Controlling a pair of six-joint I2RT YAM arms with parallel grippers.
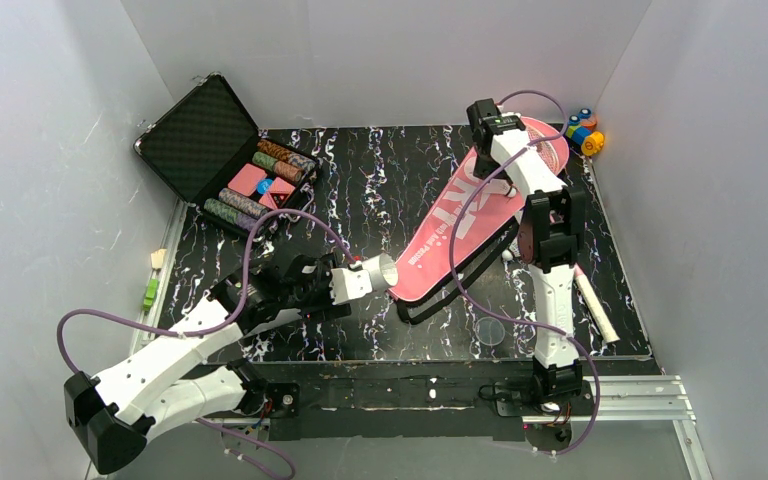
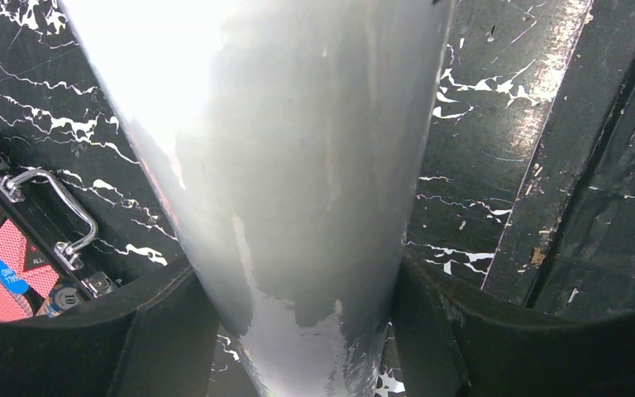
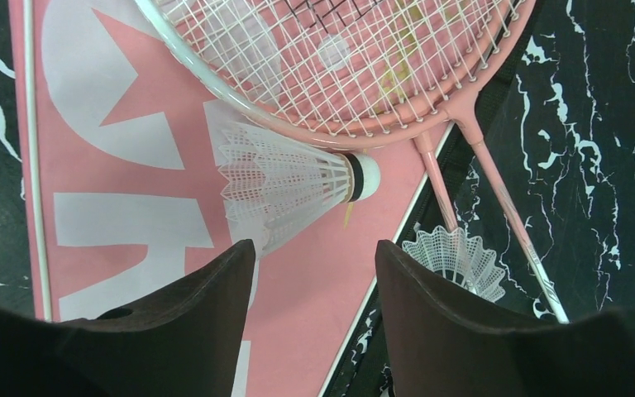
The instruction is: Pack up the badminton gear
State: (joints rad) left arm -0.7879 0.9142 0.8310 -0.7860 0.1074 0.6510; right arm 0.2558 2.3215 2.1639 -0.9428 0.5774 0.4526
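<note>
While left gripper (image 2: 298,277) clamps tube (image 2: 281,124), right gripper (image 3: 314,248) hovers.

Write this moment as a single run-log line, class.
left gripper: shut on white cardboard tube | right gripper: open above shuttlecock | shuttlecock: lying on pink racket bag by racket head

The top camera sits above and behind my two bases, looking down and forward across the whole table (image 1: 380,180), far enough off to hold both arms. My left wrist camera looks along my left claw (image 2: 298,347), so close to the tube (image 2: 298,149) that it fills the middle. The case (image 2: 29,219) shows at its left edge, and the top view shares it. My right wrist camera looks down past my right claw (image 3: 314,256), close over the bag (image 3: 132,223), which the top view also holds.
</note>
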